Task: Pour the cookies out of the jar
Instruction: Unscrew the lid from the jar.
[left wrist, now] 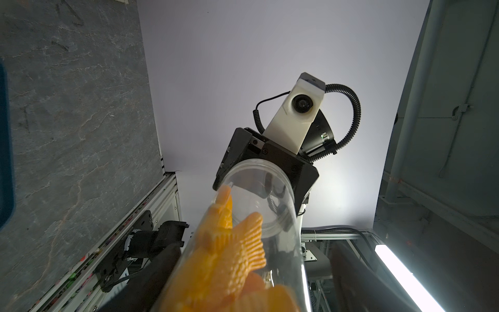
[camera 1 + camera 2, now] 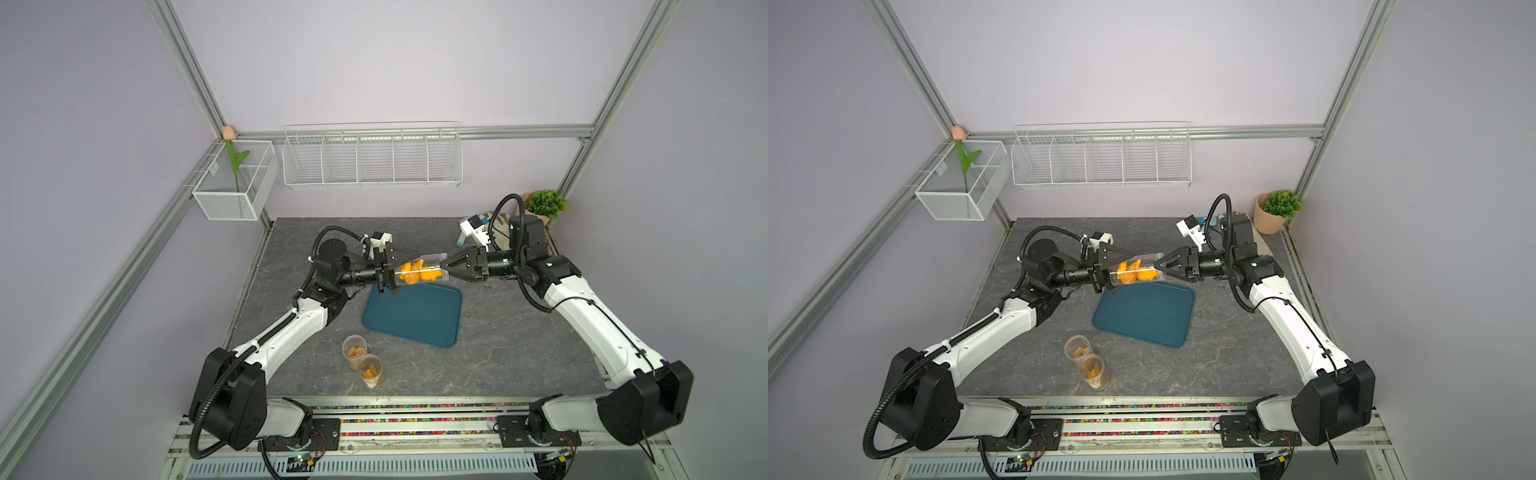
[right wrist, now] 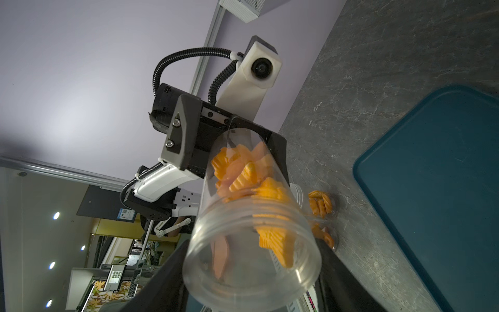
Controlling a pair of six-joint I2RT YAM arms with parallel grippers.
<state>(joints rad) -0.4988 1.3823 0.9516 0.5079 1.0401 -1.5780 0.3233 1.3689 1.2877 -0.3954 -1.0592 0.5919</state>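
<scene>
No legible text, number or brand mark shows in any view you supplied. In the right wrist view, a small blue-and-white sticker (image 3: pixel 125 215) sits at the edge of a black panel (image 3: pixel 102 201) in the background, and its print is too small to read. Near it, a lit screen (image 3: pixel 115 275) shows tiles, equally unreadable. In a top view, a white tag (image 2: pixel 214 168) hangs on the mesh basket (image 2: pixel 232 199), and no writing can be made out on it.

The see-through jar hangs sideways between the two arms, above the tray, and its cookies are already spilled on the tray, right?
No: the cookies are inside the jar, and the tray is bare, as both top views show. The rest is right.
</scene>
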